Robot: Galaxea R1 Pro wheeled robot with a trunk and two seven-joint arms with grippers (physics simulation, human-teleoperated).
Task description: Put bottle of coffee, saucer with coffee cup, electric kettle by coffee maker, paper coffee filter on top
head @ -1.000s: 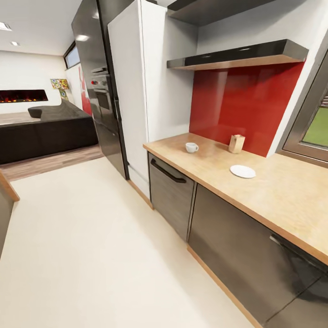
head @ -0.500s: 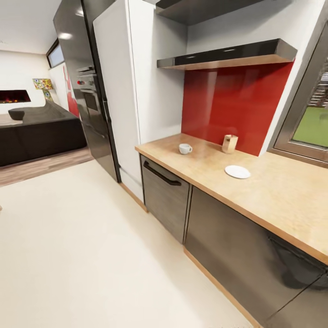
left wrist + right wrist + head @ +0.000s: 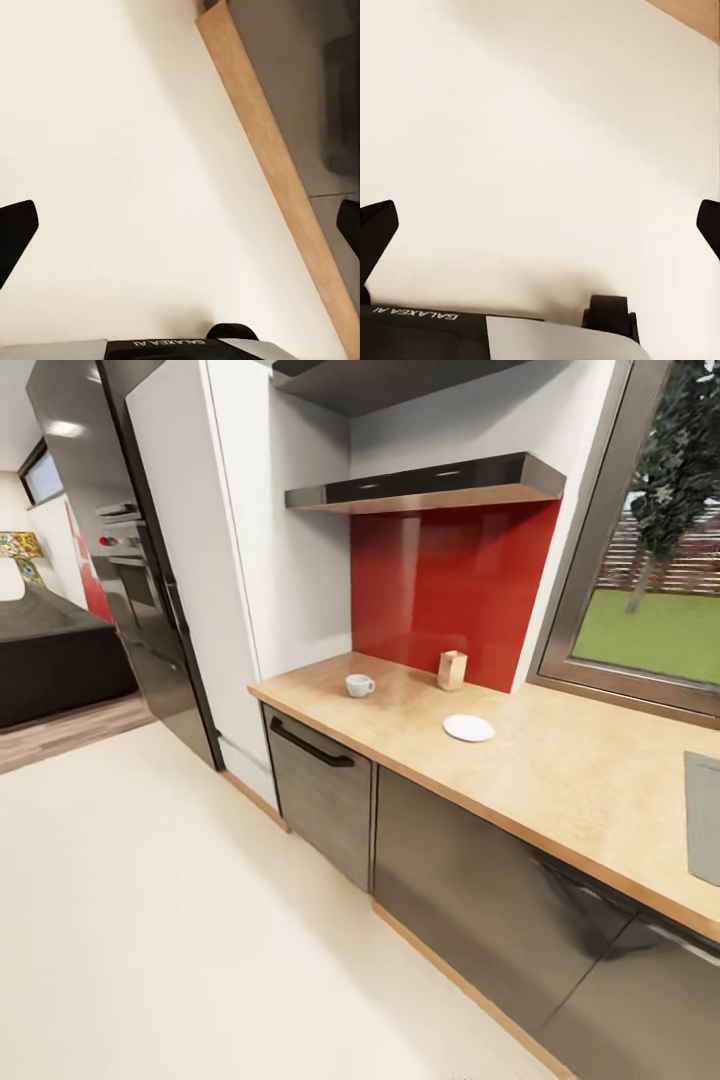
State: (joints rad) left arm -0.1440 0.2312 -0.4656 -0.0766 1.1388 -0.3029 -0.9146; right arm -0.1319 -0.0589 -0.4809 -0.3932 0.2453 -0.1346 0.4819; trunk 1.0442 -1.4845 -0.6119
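A small white coffee cup (image 3: pixel 359 685) stands on the kitchen countertop (image 3: pixel 560 775) near its left end. The white saucer (image 3: pixel 469 728) lies empty to the cup's right, well apart from it. A dark glossy kitchen shelf (image 3: pixel 430 485) hangs above the red backsplash, with nothing visible on it. The coffee maker, bottle of coffee and electric kettle are out of view. My left gripper (image 3: pixel 180 232) is open above the pale floor beside the cabinet's wooden plinth. My right gripper (image 3: pixel 540 225) is open over bare floor. Both hold nothing.
A small tan upright thing (image 3: pixel 452 670) stands against the backsplash (image 3: pixel 450 585); I cannot tell whether it is the paper coffee filter. A second shelf (image 3: pixel 380 382) hangs higher. A white tall unit (image 3: pixel 230 560), black oven column (image 3: pixel 130 560), window (image 3: pixel 650 600) and sink edge (image 3: pixel 703 815) border the counter.
The whole head view has shifted left as the camera turned right, bringing the window and sink edge into view. Cup, saucer and tan thing keep their places on the counter.
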